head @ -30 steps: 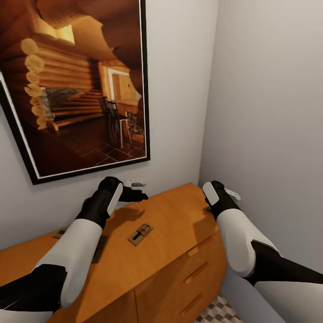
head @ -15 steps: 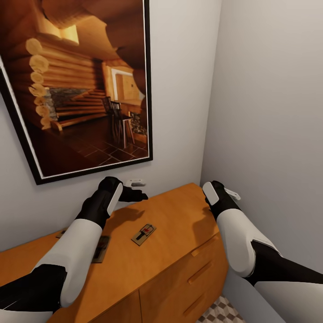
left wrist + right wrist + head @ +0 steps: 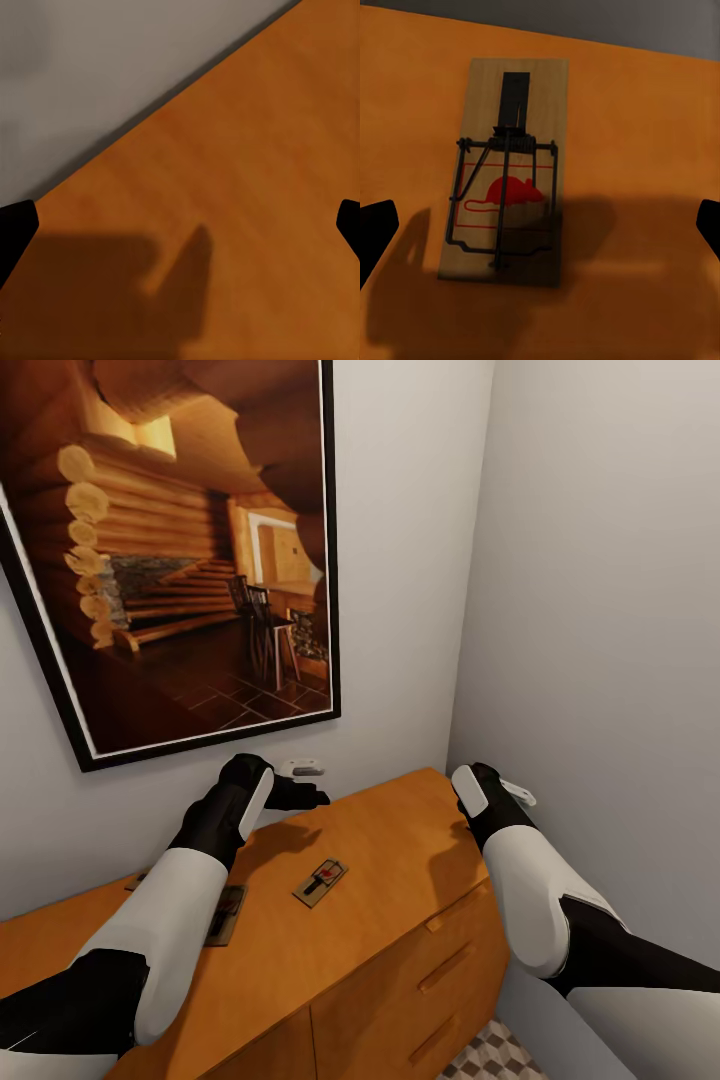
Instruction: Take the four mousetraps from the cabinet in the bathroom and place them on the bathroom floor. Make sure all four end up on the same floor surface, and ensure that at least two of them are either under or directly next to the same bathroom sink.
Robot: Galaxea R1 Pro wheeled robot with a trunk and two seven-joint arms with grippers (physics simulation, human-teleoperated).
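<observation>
Under my right gripper (image 3: 540,225) one mousetrap (image 3: 506,172) lies flat on the cabinet (image 3: 645,135) top, clear of both fingertips (image 3: 373,229), which show dark at opposite edges, spread wide with nothing between them. The trap carries a red mouse print beneath a black wire spring bar. Shadow covers its near end.

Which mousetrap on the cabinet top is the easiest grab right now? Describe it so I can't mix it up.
Start at the orange-brown cabinet under the framed cabin picture. On its flat top, between the two arms, lies the mousetrap with a red mouse print. Unlike the trap partly hidden under the left forearm, it lies fully in the open.
</observation>
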